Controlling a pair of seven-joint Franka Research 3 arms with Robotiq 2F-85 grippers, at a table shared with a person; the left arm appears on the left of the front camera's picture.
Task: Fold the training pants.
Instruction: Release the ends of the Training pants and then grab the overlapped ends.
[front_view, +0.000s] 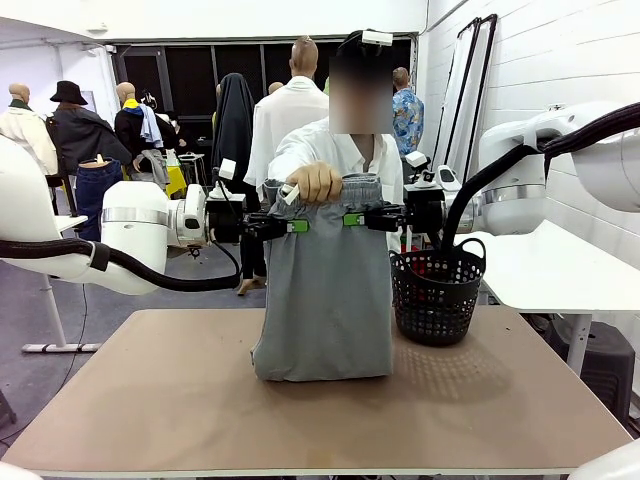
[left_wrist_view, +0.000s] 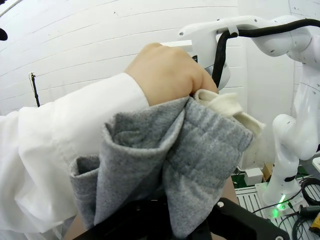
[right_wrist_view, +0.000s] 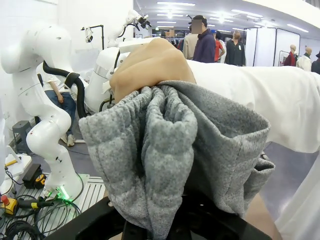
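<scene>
Centrally, the training pants (front_view: 325, 300) are held upright over the middle of the table (front_view: 150, 400), with the lower end resting on its top and the gathered waistband (front_view: 350, 183) uppermost. They are made of soft light-grey jersey with a fine speckled grain. The waistband is puckered into narrow vertical ribs, and the cloth below hangs in long smooth folds as one rather flat rectangle. A cream-white strip of cloth (left_wrist_view: 222, 107) is seen at the waistband in the left wrist view; what it is cannot be told.

The waistband is gripped from above by a person's hand (front_view: 315, 182), closed into a fist, coming out of a white woven sleeve (front_view: 295, 150). Just below the waistband the left gripper (front_view: 297, 226) is clamped on the left part of the pants and the right gripper (front_view: 352, 219) on the right part. In both wrist views the grey cloth is seen rising from between the closed black fingers.

Just beside the pants, on their right, a round black plastic basket (front_view: 437, 310) is placed; its wall is pierced with many small holes and loop handles are carried on its rim. The table top is matte, light brown, with rounded corners. A white table (front_view: 540, 270) is seen further right. The floor (front_view: 40, 340) is grey and the right wall (front_view: 560, 60) is of white painted blocks. People are seen standing at the far side, before dark panels.
</scene>
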